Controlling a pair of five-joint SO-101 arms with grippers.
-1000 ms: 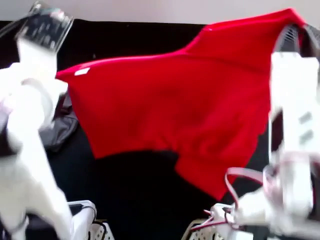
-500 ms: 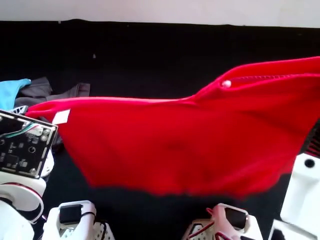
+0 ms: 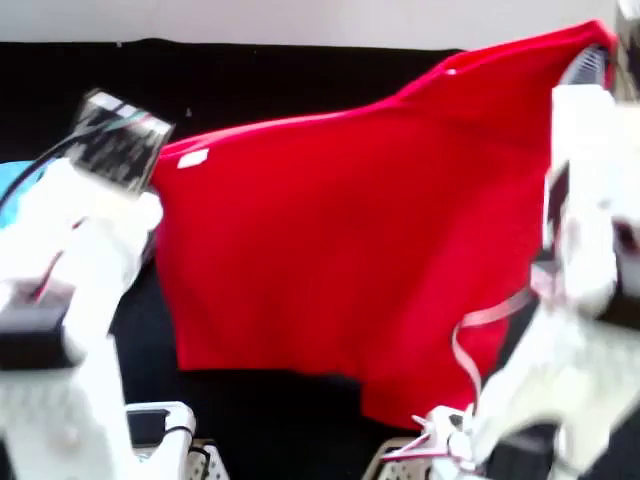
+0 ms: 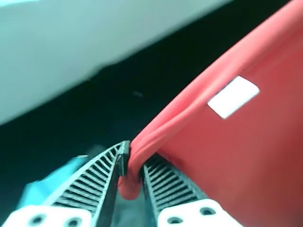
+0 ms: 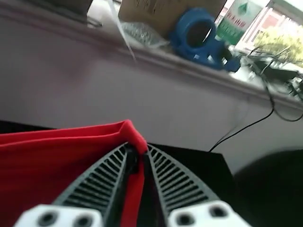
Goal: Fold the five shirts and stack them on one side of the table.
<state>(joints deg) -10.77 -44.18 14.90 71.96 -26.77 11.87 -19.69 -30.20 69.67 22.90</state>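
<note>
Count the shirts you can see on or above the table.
2. A red shirt hangs stretched between the left gripper and the right gripper; a blue shirt lies at the table's left edge. Others may be hidden behind the red one.

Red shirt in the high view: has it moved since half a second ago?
Yes. The red shirt went up in the picture; its highest corner now overlaps the white wall.

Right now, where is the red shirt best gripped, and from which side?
Grip the red shirt at its two upper edge corners, each from its outer end, where the left tool and right tool pinch it. The edge rolls thick there, and the cloth hangs spread between.
</note>
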